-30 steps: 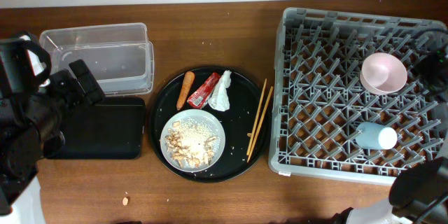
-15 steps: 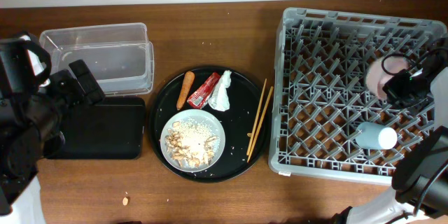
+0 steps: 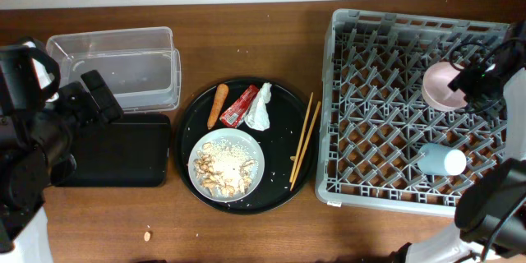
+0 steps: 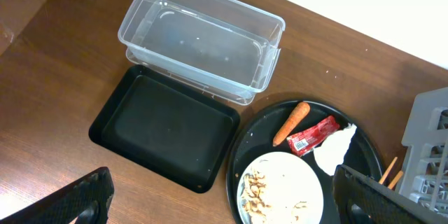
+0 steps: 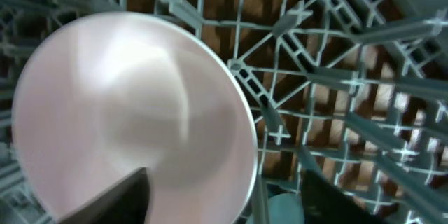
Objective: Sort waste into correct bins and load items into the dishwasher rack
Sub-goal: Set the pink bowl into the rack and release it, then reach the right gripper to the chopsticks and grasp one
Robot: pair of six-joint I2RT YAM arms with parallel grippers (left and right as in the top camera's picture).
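The pink bowl (image 3: 442, 87) lies in the dishwasher rack (image 3: 386, 107) at the right, and the light-blue cup (image 3: 441, 161) lies below it. My right gripper (image 3: 477, 78) is open, with its fingers either side of the bowl's rim (image 5: 222, 175). The bowl (image 5: 133, 112) fills the right wrist view. The plate (image 3: 226, 163) with rice-like scraps, the carrot (image 3: 218, 104), the red wrapper (image 3: 239, 105) and the tissue (image 3: 260, 107) sit on the round black tray (image 3: 279, 189). Chopsticks (image 3: 304, 140) lie on its right edge. My left gripper (image 3: 99, 97) is open and empty above the shallow black tray (image 3: 115, 149), with the clear tub (image 3: 119, 66) behind it.
The left wrist view shows the tub (image 4: 203, 38), black tray (image 4: 164, 126), carrot (image 4: 290, 122), wrapper (image 4: 311, 134), tissue (image 4: 334, 150), plate (image 4: 280, 189) and the rack's corner (image 4: 427, 140). A small crumb (image 3: 147, 235) lies on the wooden table near the front.
My right gripper came in from the rack's right edge over the bowl, then drew slightly right. The bowl shifted a little left. The left arm has not moved.
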